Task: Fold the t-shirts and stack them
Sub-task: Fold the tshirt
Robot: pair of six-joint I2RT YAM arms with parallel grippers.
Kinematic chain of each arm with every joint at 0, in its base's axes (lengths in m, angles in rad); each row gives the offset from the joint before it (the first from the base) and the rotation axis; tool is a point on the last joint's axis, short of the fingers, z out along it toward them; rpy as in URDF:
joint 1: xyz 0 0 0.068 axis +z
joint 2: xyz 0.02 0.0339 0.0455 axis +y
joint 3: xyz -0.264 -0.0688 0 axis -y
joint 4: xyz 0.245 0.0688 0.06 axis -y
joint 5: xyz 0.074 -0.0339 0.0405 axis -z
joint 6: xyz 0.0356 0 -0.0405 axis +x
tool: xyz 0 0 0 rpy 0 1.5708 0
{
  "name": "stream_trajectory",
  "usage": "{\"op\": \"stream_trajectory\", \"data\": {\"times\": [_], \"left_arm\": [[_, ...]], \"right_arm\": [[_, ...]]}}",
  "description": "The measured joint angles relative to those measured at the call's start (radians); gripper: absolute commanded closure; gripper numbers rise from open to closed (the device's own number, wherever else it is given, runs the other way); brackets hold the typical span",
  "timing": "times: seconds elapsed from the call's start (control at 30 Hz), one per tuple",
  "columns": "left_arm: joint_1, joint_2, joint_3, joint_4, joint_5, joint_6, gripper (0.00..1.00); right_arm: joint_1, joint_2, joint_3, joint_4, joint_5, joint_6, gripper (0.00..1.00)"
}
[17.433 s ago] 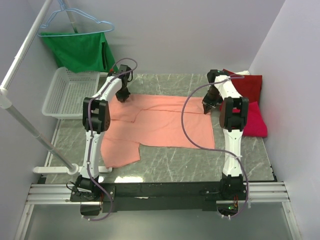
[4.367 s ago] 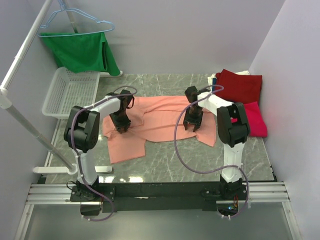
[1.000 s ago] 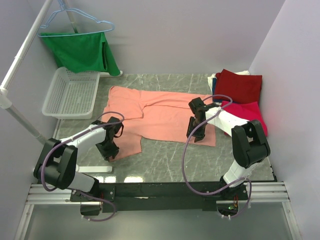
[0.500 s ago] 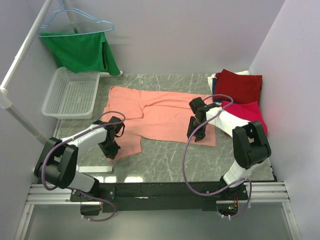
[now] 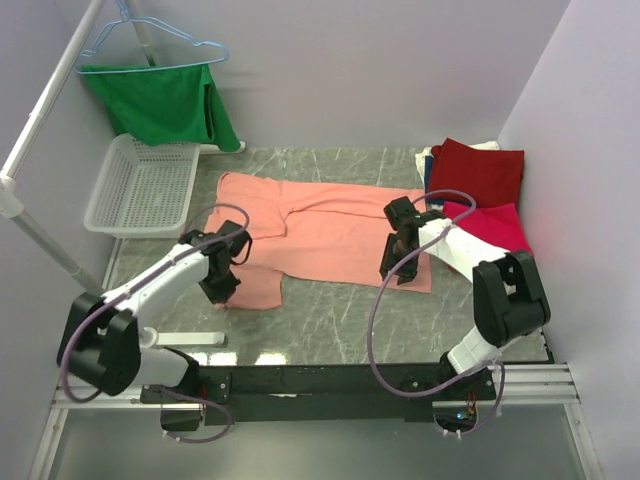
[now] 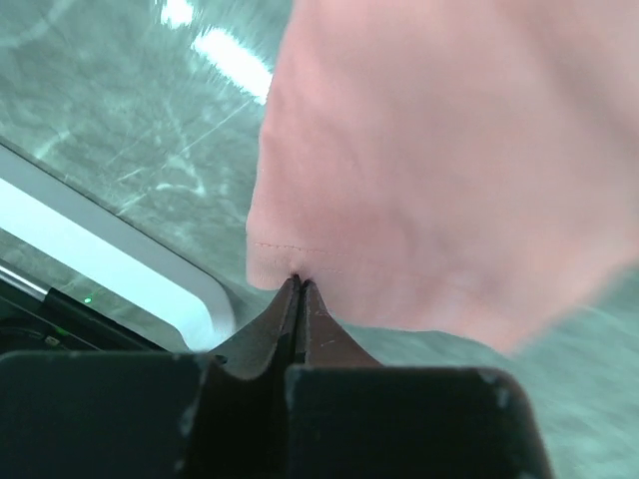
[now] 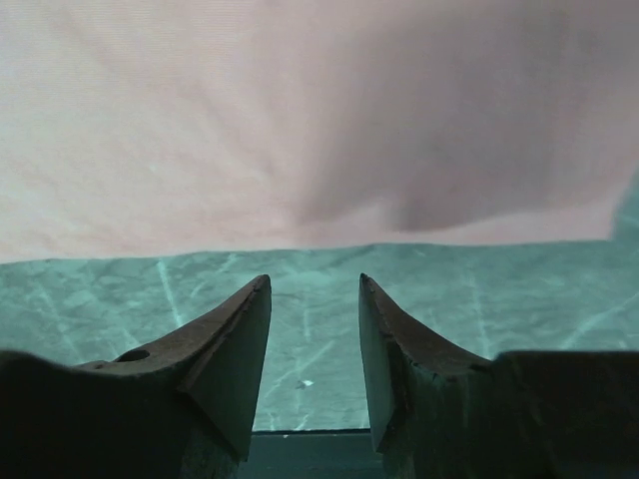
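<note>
Now: hem-grasp step; salmon-pink t-shirt [image 5: 330, 225] spread flat on tabletop [image 5: 340, 315]
Left tool [image 6: 298, 284]: pinched tight on shirt's near-left hem
Right tool [image 7: 315, 282]: wide, empty, at shirt's near-right edge
Next: probably right tool grips, then both fold

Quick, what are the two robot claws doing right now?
Left gripper: closed, pinching the hem of the salmon-pink t-shirt.
Right gripper: open, holding nothing.

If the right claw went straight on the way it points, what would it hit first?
Probably the bare table, just short of the salmon shirt; the open right gripper aims at that edge, though depth is hard to judge.
</note>
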Motion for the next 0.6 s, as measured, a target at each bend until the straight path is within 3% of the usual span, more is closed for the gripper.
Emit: {"op": "stream_trajectory", "data": {"times": [0.2, 0.6], "left_arm": [[-0.004, -0.123, 0.120, -0.087, -0.049, -0.026, 0.99], [-0.005, -0.153, 0.125, -0.182, -0.082, -0.048, 0.99]], "right_arm": [[-0.076, -0.058, -0.069, -0.013, 0.088, 0.029, 0.50], [-0.276, -0.078, -0.182, -0.013, 0.175, 0.048, 0.49]]}}
